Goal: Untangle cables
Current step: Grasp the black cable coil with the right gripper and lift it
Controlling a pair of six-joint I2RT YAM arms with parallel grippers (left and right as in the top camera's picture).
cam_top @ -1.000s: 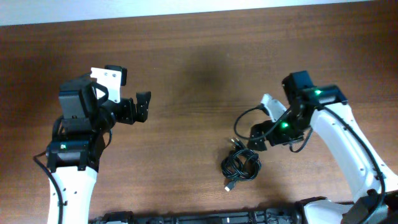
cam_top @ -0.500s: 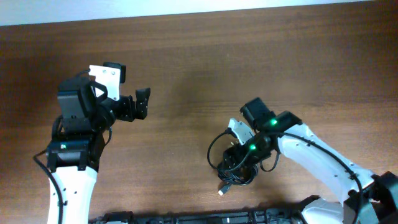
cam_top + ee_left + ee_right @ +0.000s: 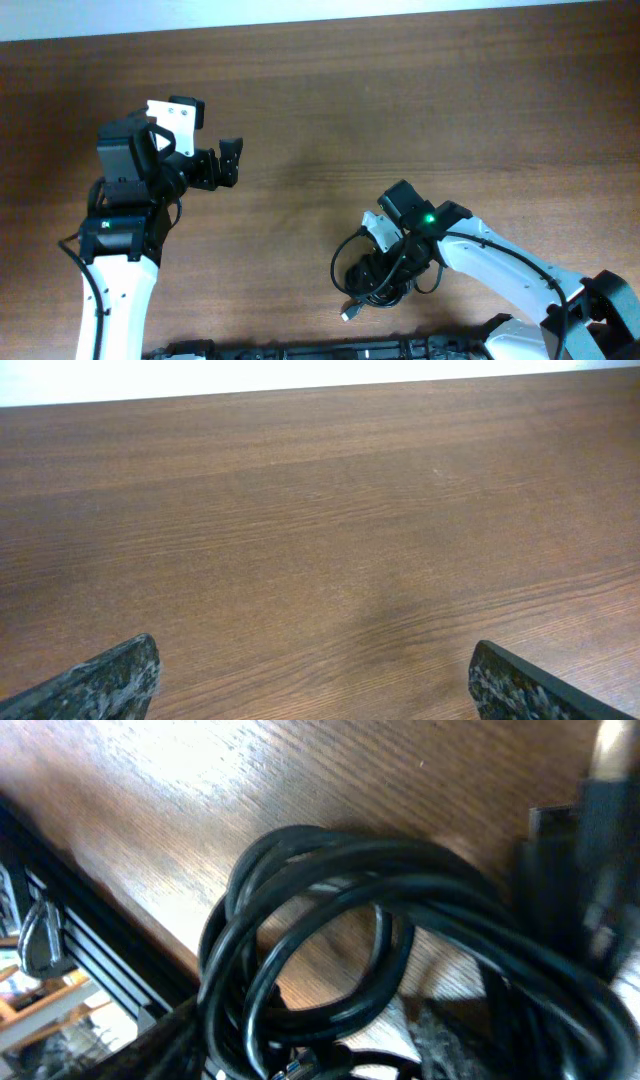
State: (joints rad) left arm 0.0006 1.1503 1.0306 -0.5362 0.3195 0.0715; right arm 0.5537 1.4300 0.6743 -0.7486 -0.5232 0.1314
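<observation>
We see the cables (image 3: 385, 280) bunched in a tight black knot of loops on the worktop (image 3: 330, 90), near its front edge and on the right side. The right tool (image 3: 388, 258) is down on top of that knot, and its arm reaches in from the lower right. From above, the tool's tip merges with the dark loops, so we cannot separate the two. One loop bulges out to the left of the bunch, and one plug (image 3: 347, 316) sticks out at the lower left, lying flat on the wood. In the right wrist view the cables (image 3: 225, 960) fill the frame, several strands curling into overlapping rings very close to the camera, with bare wood showing through the middle of the rings. That view is blurred at the bottom, and we cannot tell whether the right tool is clenched on a strand or merely set around the bunch. The left tool (image 3: 230, 163) hovers well apart from the cables, over the left half of the worktop, released, with its two tips standing wide at the lower corners of its own view and only bare wood between them.
</observation>
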